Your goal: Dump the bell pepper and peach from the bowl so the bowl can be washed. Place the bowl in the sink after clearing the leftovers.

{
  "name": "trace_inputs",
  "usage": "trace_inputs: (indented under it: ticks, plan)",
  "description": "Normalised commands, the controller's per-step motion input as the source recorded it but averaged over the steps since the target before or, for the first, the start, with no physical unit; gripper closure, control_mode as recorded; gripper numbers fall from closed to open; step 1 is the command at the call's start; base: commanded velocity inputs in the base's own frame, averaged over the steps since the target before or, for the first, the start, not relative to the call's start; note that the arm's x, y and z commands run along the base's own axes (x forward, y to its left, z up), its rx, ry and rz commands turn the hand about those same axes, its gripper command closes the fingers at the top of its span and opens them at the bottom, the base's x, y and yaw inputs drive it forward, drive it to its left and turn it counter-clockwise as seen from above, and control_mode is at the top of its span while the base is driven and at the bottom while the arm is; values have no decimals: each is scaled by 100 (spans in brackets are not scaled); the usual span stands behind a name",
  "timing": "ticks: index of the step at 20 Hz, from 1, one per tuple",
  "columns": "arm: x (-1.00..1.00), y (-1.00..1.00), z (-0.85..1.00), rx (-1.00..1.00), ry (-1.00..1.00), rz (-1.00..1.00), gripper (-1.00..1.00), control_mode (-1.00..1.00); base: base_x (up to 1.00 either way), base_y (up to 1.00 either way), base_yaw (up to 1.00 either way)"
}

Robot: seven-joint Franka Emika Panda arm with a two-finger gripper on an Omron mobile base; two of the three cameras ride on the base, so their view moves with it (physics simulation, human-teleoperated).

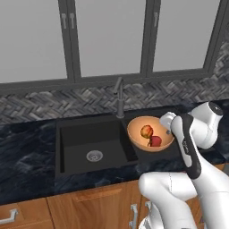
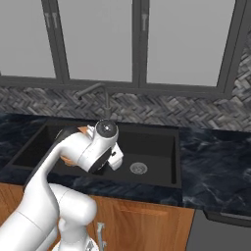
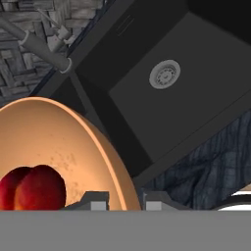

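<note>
The orange-tan bowl [image 1: 139, 127] hangs tilted over the right side of the black sink [image 1: 78, 137], by the slim faucet [image 1: 119, 96]. My gripper [image 1: 169, 131] is shut on the bowl's right rim. In the hand view the fingertips [image 3: 98, 201] straddle the bowl's [image 3: 59, 132] rim. The peach [image 1: 146, 131] and the dark-red bell pepper [image 1: 155, 141] lie together inside. The peach [image 3: 41, 188] shows low in the bowl, with a dark-red edge beside it. The sink's [image 3: 186, 93] silvery drain [image 3: 164, 74] lies below. In the right base view my arm hides most of the bowl [image 2: 83, 130].
Black marbled counter [image 1: 27, 156] runs left of the sink, and more counter [image 2: 215, 157] lies on its other side. A herringbone tile wall [image 1: 53, 105] and windows stand behind. Wooden cabinet fronts [image 1: 89, 205] sit below the front edge.
</note>
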Motion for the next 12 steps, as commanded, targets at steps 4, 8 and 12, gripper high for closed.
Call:
trace_inputs:
  ticks: [4, 8, 12]
  plan:
    - [0, 0, 0, 0, 0, 0, 100, 100, 10, -4, -2]
    - [0, 1, 0, 0, 0, 0, 100, -100, 4, 0, 0]
    - [0, 61, 0, -1, 0, 0, 100, -100, 0, 0, 0]
